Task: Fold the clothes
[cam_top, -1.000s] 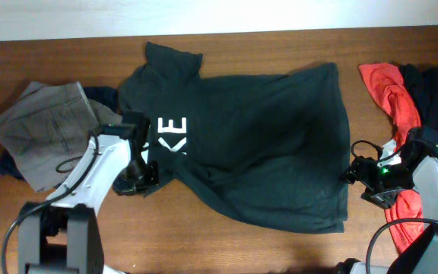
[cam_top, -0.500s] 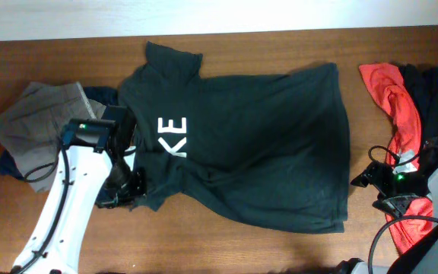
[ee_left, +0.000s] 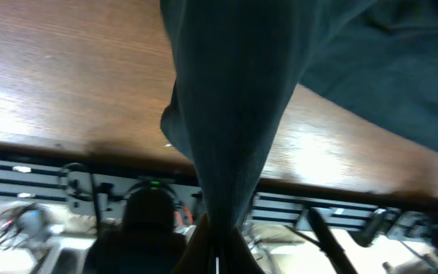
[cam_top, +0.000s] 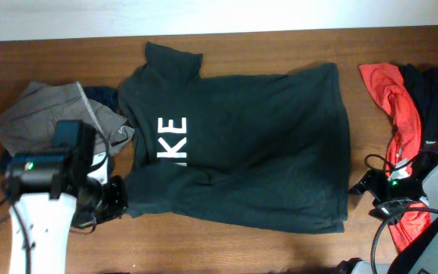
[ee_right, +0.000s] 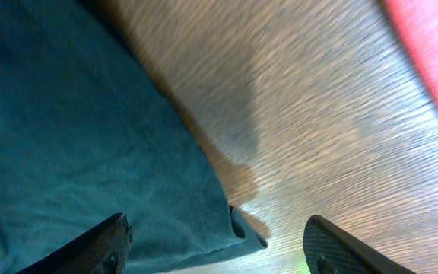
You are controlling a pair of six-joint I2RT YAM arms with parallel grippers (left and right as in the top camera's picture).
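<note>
Dragged toward the near-left, the left gripper (cam_top: 115, 199) has pulled the front-left corner of the dark green-black T-shirt (cam_top: 265, 144) outward. This has flattened a fold, so more of the white lettering (cam_top: 172, 140) shows than a second ago. K and E read plainly, with a further stroke before them; the rest of the word is lost in a crease. The right gripper (cam_top: 361, 183) has backed off from the T-shirt's right hem and now sits just beside its front-right corner.

From the left wrist, the T-shirt (ee_left: 234, 114) hangs in a taut column down to the left gripper (ee_left: 216, 255), which is clamped on the fabric. From the right wrist, the right gripper (ee_right: 217, 247) is spread wide and holds nothing. One of its fingers (ee_right: 105, 242) lies over the T-shirt (ee_right: 67, 152), whose corner ends between the two fingers on the bare table (ee_right: 318, 114).

The T-shirt lies spread across the middle of the brown table (cam_top: 280, 53). Grey trousers (cam_top: 44, 122) lie crumpled just left of it. A red top (cam_top: 390, 99) and a black top (cam_top: 436, 91) are heaped well to its right.
</note>
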